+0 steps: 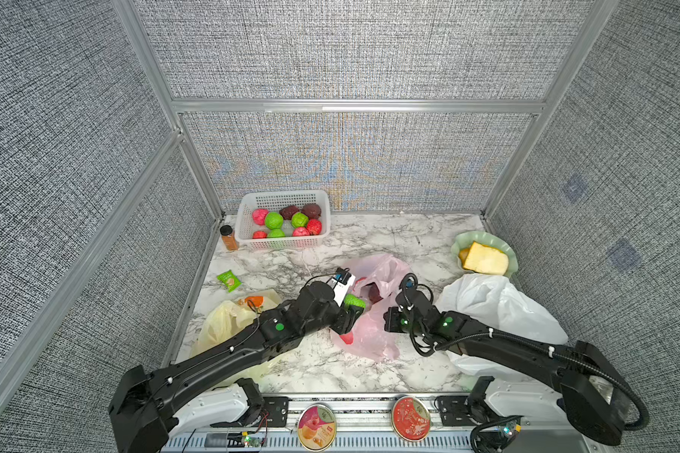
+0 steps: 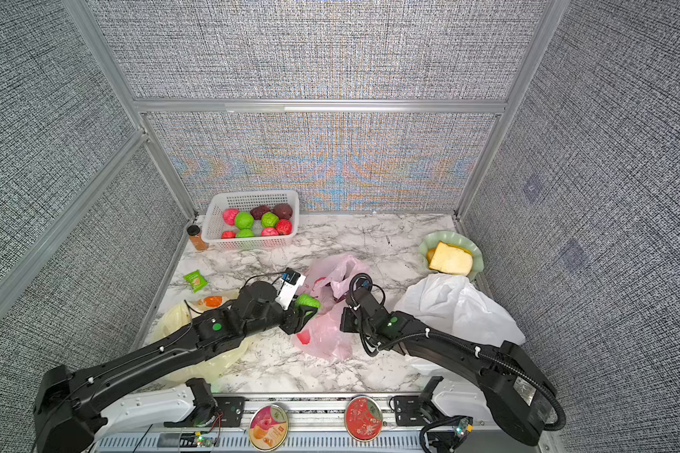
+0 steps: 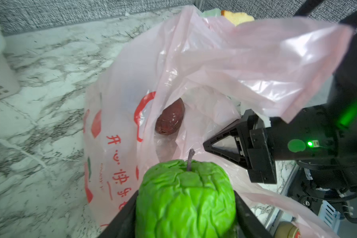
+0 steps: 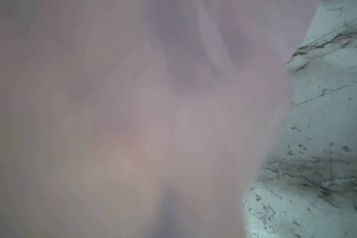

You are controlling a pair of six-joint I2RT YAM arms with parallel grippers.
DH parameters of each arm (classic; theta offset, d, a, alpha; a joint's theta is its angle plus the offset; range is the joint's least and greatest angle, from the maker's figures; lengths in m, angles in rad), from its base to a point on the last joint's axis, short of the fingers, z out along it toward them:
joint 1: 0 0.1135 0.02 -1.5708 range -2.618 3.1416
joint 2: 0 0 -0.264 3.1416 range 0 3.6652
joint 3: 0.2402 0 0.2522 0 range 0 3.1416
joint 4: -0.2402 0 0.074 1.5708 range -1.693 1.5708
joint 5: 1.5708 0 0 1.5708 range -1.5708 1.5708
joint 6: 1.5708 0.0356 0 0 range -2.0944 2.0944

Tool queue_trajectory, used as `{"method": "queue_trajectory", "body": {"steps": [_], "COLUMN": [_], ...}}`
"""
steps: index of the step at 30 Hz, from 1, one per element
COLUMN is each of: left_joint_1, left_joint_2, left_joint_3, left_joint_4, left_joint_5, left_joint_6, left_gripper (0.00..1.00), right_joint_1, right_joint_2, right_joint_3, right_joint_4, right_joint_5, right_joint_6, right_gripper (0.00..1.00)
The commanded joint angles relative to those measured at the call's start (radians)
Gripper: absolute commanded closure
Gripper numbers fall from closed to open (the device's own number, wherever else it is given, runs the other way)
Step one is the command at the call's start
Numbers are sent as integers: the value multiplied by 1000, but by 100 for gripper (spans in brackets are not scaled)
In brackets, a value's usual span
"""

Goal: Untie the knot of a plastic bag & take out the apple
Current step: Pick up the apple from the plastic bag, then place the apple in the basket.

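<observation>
- Pink plastic bag (image 1: 370,333) lies near the middle of the worktop (image 1: 409,239), crumpled, with its mouth gaping; in the left wrist view I can see no knot on it, so I judge the untying done.
- Green apple (image 3: 186,195) sits between the fingers of the left gripper (image 3: 186,208), stem pointing away from the arm. The fingers close on its two sides at about the apple's own width, so this is a firm hold.
- In both top views the green apple (image 1: 354,301) is just at the bag's mouth, on the side facing the left edge of the worktop. It looks already clear of the film rather than inside it.
- Right gripper (image 3: 214,145) has its fingers closed together at the bag's opening. Pink film drapes over it and blankets most of the right wrist view. Whether a fold is nipped between the fingers I cannot tell, though the raised film suggests it props the mouth open.
- One dark red fruit (image 3: 170,117) lies inside the bag, on its floor; whether the task wants it is not clear from the task sentence.
- What is left, as I judge it: carry the apple away from the bag and set it on a bare patch of worktop, then let go of the film.
- White basket (image 1: 285,219) of fruit stands in the far left corner, well apart from the bag.
</observation>
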Motion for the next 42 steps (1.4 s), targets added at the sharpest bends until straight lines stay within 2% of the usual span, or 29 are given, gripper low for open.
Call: {"method": "queue_trajectory", "body": {"steps": [1, 5, 8, 10, 12, 20, 24, 30, 35, 38, 42], "left_joint_1": [2, 50, 103, 146, 212, 580, 717, 819, 839, 844, 849], "left_joint_2": [-88, -162, -133, -84, -12, 329, 525, 827, 1043, 1108, 1124], "left_joint_3": [-48, -46, 16, 75, 150, 398, 557, 868, 1130, 1209, 1233], "left_joint_4": [17, -29, -87, -107, -128, -100, -102, -173, -280, -296, -294], "left_joint_5": [-154, -330, -417, -434, -405, -64, 36, 108, 73, 41, 26], "left_joint_6": [39, 26, 48, 85, 122, 196, 209, 230, 231, 229, 230], "left_gripper": [47, 46, 46, 46, 46, 45, 45, 45, 40, 37, 32], "right_joint_1": [-11, -27, -37, -42, -48, -56, -56, -58, -61, -61, -61], "right_joint_2": [1, 3, 4, 3, 6, -8, -19, -25, -28, -29, -31], "right_joint_3": [9, 27, 33, 31, 31, 21, 15, 7, -1, -9, -16], "right_joint_4": [-16, -28, -32, -31, -28, -21, -21, -25, -22, -14, -13], "right_joint_5": [5, -1, -1, -3, -7, -17, -17, -14, -9, -10, -11], "right_joint_6": [-13, -33, -41, -43, -43, -31, -24, -18, -11, -2, 3], "right_gripper": [100, 100, 100, 100, 100, 100, 100, 100, 100, 100, 100]}}
